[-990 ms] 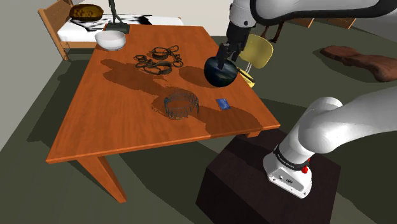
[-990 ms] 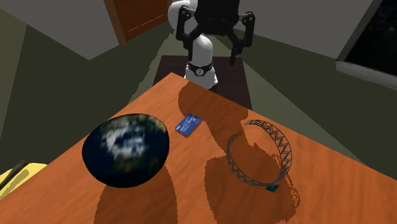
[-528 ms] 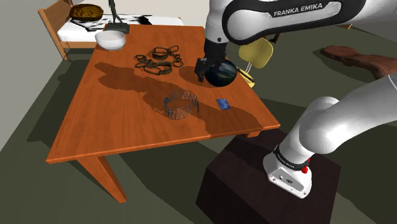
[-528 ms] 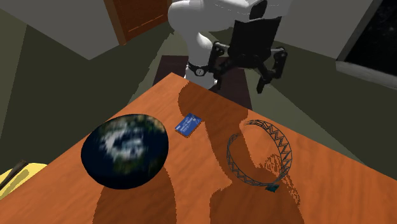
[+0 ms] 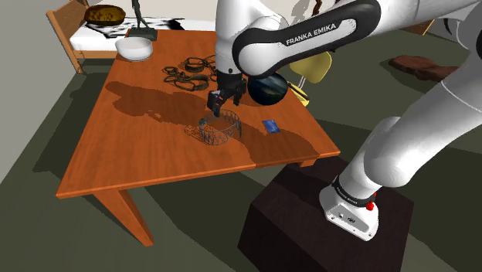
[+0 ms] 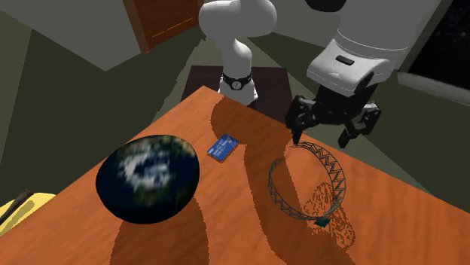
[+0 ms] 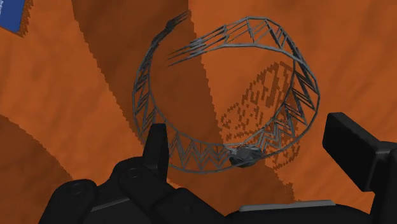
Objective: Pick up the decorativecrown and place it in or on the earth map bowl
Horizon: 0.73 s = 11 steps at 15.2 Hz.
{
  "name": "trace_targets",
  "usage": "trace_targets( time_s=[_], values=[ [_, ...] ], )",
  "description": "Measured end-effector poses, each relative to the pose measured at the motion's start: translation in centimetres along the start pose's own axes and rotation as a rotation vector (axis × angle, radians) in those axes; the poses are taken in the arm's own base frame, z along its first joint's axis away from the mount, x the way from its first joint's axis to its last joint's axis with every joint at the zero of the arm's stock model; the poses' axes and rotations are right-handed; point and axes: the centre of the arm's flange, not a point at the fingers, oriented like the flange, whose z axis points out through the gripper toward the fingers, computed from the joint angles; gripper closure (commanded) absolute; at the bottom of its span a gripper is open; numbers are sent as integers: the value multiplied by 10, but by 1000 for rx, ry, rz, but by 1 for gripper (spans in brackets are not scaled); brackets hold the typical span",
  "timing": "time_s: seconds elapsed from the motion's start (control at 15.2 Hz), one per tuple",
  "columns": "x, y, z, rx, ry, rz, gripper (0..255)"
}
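My claw (image 6: 322, 135) stands wide open with nothing between its fingers, hanging just over the decorative crown (image 6: 332, 169). In the wrist view the claw (image 7: 254, 139) straddles the near rim of the crown (image 7: 261, 32): one black finger (image 7: 158, 145) overlaps the lattice there, and the other stands well outside the ring. I cannot tell whether the overlapping finger touches the wire or only hangs above it. The crown is a grey open-lattice ring standing upright on the orange wooden desk (image 5: 139, 131), apart from the earth map bowl (image 6: 148, 178), a dark globe-patterned sphere. A small blue card (image 6: 222, 147) lies flat between the two. From the shoulder view the claw (image 5: 218, 100) hangs over the crown (image 5: 218, 129), and my forearm partly covers the bowl (image 5: 269, 90), so I cannot see its opening from here. A small dark lump (image 7: 245, 156) sits on the crown's near rim, too small for me to identify. Farther along the desk are a white bowl (image 5: 134, 49) and a tangle of dark wiry pieces (image 5: 191, 71) that I cannot make out, and a yellow chair (image 5: 313, 63) is half hidden behind the arm.
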Motion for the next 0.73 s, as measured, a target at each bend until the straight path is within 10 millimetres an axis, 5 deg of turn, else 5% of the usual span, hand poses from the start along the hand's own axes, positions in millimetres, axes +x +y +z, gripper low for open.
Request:
trace_targets(
  time_s=[0.46,0.73],
  values=[
    [32,-67,45,6,-23,-6,0],
    [36,-75,69,7,-26,-6,0]
  ],
)
